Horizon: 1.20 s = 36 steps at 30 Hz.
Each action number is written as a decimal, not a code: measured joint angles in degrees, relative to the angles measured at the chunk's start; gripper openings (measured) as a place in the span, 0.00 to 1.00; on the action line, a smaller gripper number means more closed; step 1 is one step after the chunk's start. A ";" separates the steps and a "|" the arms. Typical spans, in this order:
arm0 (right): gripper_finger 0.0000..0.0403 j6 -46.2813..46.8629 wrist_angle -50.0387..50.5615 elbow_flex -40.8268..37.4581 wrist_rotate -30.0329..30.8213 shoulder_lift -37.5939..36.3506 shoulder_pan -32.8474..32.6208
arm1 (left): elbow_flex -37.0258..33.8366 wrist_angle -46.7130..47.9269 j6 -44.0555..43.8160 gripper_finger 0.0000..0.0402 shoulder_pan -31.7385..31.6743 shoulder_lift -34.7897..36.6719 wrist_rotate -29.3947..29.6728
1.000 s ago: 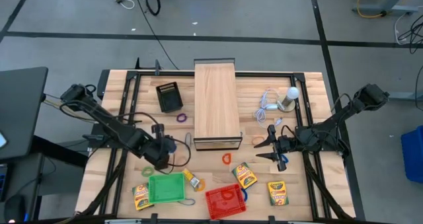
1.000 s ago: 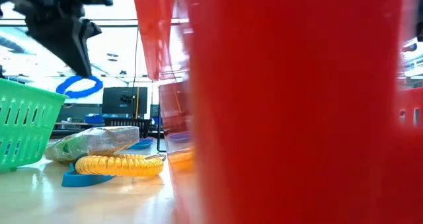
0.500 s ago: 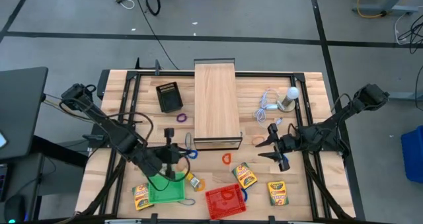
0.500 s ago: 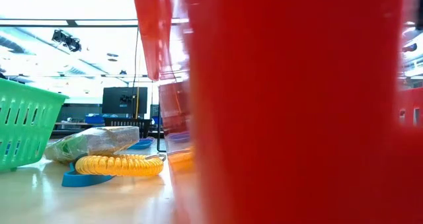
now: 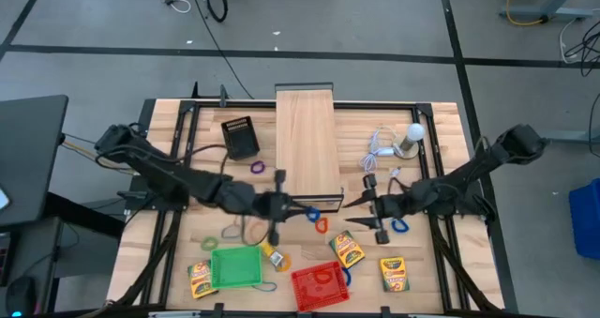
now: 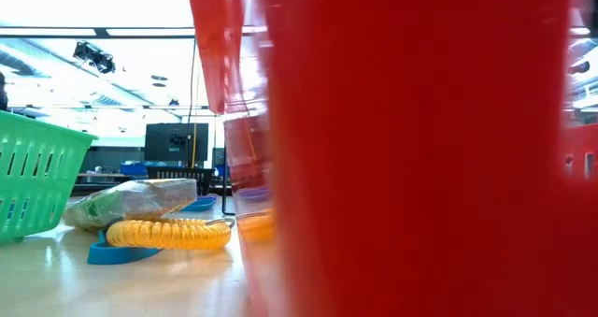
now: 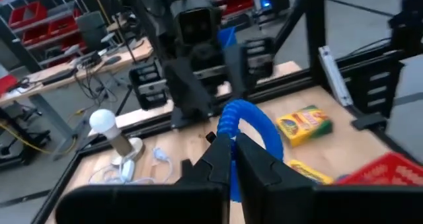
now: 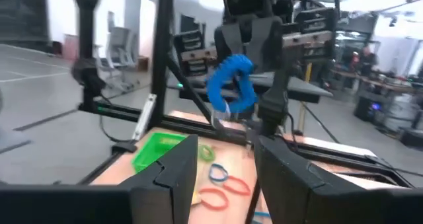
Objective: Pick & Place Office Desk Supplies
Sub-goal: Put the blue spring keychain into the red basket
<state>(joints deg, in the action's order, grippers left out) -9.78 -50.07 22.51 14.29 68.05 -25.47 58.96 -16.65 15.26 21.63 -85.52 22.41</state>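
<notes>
Blue loop held over the table's middle

Blue coiled loop (image 7: 246, 121) sits pinched between my left gripper (image 5: 302, 211) fingers, lifted above the wooden table (image 5: 169, 130) just in front of the long pale wooden box (image 5: 307, 147). My right gripper (image 5: 361, 210) faces it from close by, fingers spread apart and holding nothing; its wrist camera sees the same loop hanging in the opposite gripper. Below the two grippers lies a red loop (image 5: 322, 225), then a yellow-and-green crayon box (image 5: 347, 249) and a second one (image 5: 394, 273) further right. A green plastic basket (image 5: 235, 267) and a red plastic basket (image 5: 319, 284) stand at the near edge. From the low camera I see the green basket's wall, a yellow coiled loop (image 6: 168, 233) and the red basket filling most of the view.
</notes>
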 joint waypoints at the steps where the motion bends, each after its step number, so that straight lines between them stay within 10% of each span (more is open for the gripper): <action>1: 0.40 0.02 0.02 0.85 0.33 1.12 0.12 | 0.00 -0.47 0.16 0.02 -0.93 -0.69 -0.26; 12: 0.40 1.03 2.22 3.21 7.54 3.39 1.21 | 0.00 -4.57 0.51 0.02 -6.65 -3.74 -3.68; 36: 0.40 5.94 1.77 3.21 1.51 3.36 8.34 | 0.00 -7.65 0.64 0.02 -10.53 -5.64 -8.02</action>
<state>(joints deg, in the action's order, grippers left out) -3.85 -48.30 25.71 15.80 71.42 -17.12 58.96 -24.29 15.90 11.09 -91.15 14.39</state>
